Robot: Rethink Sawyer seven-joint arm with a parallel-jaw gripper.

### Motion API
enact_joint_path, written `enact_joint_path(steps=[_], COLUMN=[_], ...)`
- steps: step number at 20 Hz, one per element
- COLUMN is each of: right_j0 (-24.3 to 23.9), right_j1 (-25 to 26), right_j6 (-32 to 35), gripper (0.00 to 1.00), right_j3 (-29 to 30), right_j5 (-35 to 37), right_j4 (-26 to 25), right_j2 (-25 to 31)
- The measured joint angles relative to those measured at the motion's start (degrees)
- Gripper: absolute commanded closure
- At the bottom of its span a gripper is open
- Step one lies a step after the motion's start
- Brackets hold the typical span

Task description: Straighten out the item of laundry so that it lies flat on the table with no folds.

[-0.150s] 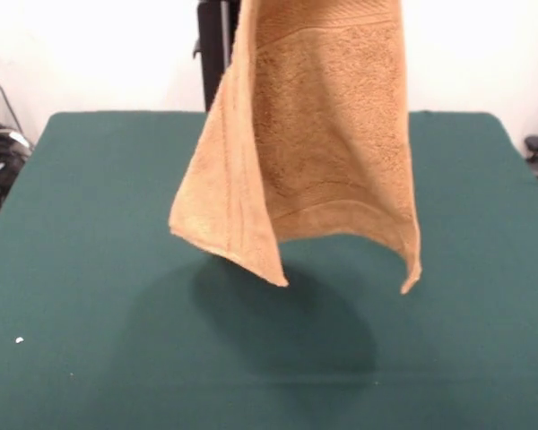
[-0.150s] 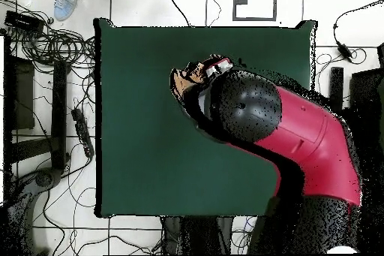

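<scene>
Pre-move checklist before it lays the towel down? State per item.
1. Towel off the table: ok, it hangs clear, shadow beneath.
2. Towel hanging unfolded: not ok, its left side is doubled forward in the front view.
3. Landing spot bare: ok, only green cloth below.
4. Grip state: ok, the gripper is holding the towel up off the table.
5. Towel over the table, not past an edge: ok.

No lettering, label, brand or number can be read in either view. The towel (image 1: pixel 327 134) and surface (image 1: pixel 90 269) carry no legible markings.
</scene>
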Motion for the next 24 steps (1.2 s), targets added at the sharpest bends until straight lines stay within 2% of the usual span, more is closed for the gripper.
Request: enact_joint_path(steps=[13,18,24], right_j0=[-1.76,-1.89,-1.89], right_j1=[0.11,0.03,0.05], right_j6=[0.00,0.00,0.00], gripper=[1.00,1.00,1.00], right_j3=[1.13,1.11,-1.69], right_j5=[-7.87,-7.37,-0.03], right_j4=[-0.04,-0.44,-3.25], right_j2=[3.59,3.60,3.60])
